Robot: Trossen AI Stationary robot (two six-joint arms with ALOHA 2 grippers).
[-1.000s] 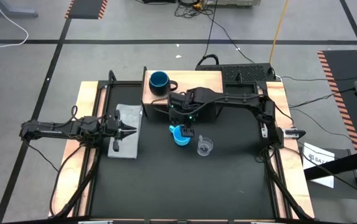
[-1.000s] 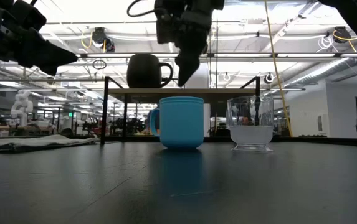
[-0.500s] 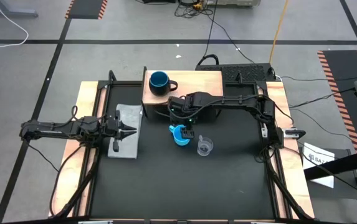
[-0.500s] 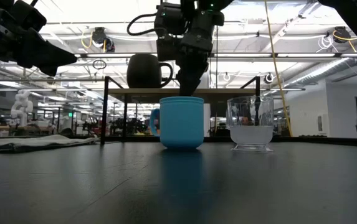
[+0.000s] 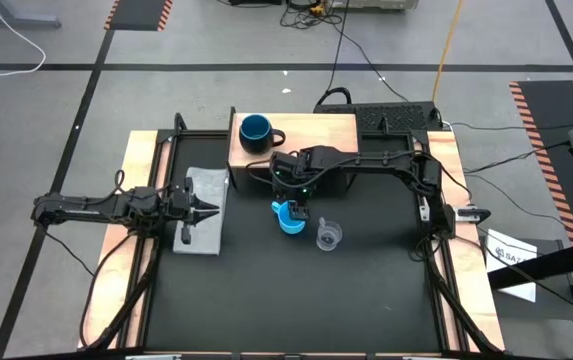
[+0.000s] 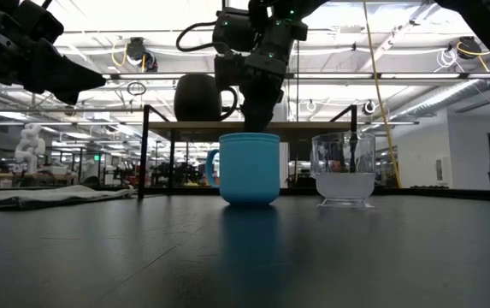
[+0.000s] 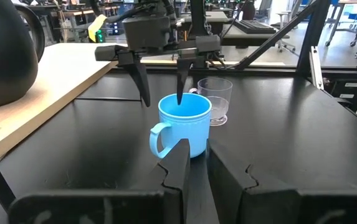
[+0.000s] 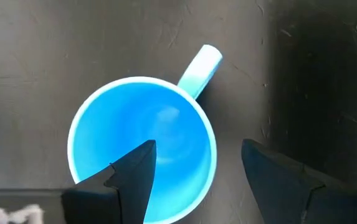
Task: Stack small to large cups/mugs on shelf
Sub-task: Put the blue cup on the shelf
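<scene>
Light-blue cup [image 5: 288,217]: upright on the black desk [image 5: 296,290], just in front of the shelf [image 5: 306,135], handle toward the left arm's side; not yet lifted.
Right gripper [image 8: 194,165]: spread wide, directly above the cup, one finger [image 8: 131,177] over the cup's inside, the other [image 8: 278,174] outside the wall, so the rim sits between them; nothing clamped yet.
Left gripper [image 5: 206,211]: nearly closed with nothing in it, waiting over the grey cloth [image 5: 201,210] at the desk's left edge.
Risk, grip: a pinch on one thin wall may let the cup swing or slip once raised, likely if the fingers close too shallow.
Risk, descent: a finger landing on the rim instead of straddling it could tip or shove the cup.
Risk, neighbour: the clear plastic cup [image 5: 328,235] stands near; a sideways nudge of the blue cup could knock it.
Risk, placing: the navy mug [image 5: 256,131] sits on the shelf's left part; an off-centre lowering could catch its rim.
Surface: matt black desk top, smooth, framed by pale wood borders.
Room: open workshop with ceiling lights, cables on the grey floor, striped tape marks, benches behind.
</scene>
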